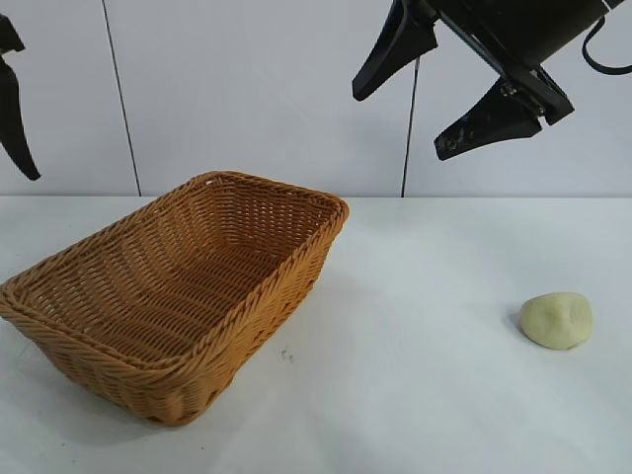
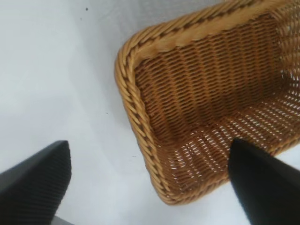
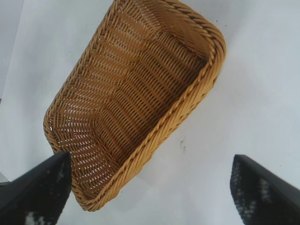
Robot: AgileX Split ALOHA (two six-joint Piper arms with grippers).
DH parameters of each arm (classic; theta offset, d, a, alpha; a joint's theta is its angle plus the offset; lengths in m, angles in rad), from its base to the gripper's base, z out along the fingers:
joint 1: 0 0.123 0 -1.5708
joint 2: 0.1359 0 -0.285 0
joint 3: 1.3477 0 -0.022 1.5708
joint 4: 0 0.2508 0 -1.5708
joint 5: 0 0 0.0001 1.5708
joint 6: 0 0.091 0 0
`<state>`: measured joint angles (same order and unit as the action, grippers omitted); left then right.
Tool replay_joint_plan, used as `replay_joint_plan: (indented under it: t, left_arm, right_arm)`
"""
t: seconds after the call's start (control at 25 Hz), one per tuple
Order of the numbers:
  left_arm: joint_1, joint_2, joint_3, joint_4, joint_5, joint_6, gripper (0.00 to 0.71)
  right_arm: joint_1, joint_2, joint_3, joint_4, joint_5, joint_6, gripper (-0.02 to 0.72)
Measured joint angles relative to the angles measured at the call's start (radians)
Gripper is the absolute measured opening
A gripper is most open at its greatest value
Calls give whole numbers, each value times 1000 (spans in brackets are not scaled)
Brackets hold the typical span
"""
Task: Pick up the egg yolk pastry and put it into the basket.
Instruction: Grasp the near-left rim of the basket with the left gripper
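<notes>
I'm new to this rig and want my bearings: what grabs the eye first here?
The big woven basket dominates the table's left half, and it has nothing in it. A small pale egg yolk pastry sits alone far to the right. High above the table hangs the right gripper, its black fingers spread wide.

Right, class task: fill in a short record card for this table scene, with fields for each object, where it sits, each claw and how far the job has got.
pastry: pale lump on the table, right of the basket, untouched
basket: woven, orange-tan, left of centre, nothing in it
table: white
right claw: open, holding nothing, high above the table between basket and pastry
left claw: open, holding nothing, above the basket's end
progress: pastry not yet picked up
</notes>
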<state>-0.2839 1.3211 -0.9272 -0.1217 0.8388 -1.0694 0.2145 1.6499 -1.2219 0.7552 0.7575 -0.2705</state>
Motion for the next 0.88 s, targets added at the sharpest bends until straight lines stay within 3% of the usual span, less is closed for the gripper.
replay_joint_plan:
  t: [0.24,0.88]
  left_arm:
    - [0,75,10,0,-50,-41,696]
    - [-1,448,13,-76,-228,0,696]
  right_arm:
    - [0,0,0,0,0,0,632]
    - [0,0,0,0,-3,0,632]
